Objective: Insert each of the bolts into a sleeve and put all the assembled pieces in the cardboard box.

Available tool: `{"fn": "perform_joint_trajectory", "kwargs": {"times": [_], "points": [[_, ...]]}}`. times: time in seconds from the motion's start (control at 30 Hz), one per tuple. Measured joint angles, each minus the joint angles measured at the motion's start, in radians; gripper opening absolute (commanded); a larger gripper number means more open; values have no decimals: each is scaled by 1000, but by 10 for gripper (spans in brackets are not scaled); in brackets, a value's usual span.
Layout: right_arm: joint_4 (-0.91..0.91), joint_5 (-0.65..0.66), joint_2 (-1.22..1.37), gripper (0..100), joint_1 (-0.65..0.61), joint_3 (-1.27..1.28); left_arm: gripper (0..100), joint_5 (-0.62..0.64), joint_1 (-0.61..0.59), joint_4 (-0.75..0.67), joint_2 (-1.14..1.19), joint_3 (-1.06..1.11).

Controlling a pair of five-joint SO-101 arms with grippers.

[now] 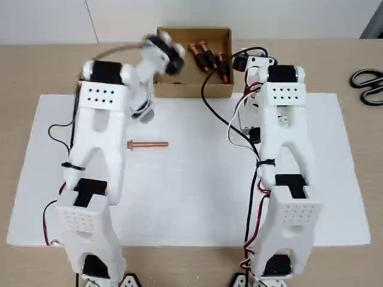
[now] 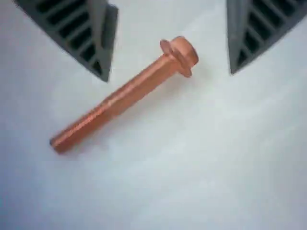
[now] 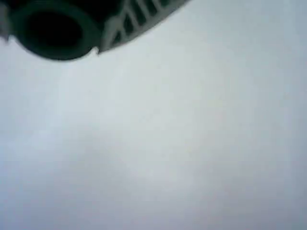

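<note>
While the left gripper (image 2: 168, 73) was held wide open over the bolt (image 2: 120, 98), centring on the shank was probably needed before it got closed

A copper bolt (image 1: 147, 144) lies flat, head toward 9 o'clock. At its 1 o'clock, the cardboard box (image 1: 194, 91) holds sleeved bolts (image 1: 209, 58).

Left arm (image 1: 116, 149), right arm (image 1: 269, 134): white shells.
Black motors (image 1: 91, 190) at joints; black and red cables (image 1: 247, 221); hole-dotted plates (image 1: 102, 94); dark ribbed fingers (image 2: 81, 33).
</note>
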Motion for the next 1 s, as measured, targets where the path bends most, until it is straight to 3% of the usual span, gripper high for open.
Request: {"fn": "perform_joint_trajectory", "kwargs": {"times": [0.2,0.33,0.63,0.87,1.0], "points": [[0,0,0,4,0,0,155,667,-66,5,0,-114],[0,0,0,4,0,0,132,944,-64,5,0,-144],[0,0,0,4,0,38,118,1252,-38,5,-126,-91],[0,0,0,4,0,38,118,1695,-41,5,-328,262],[0,0,0,4,0,38,115,1761,-35,-52,-342,446]]}}
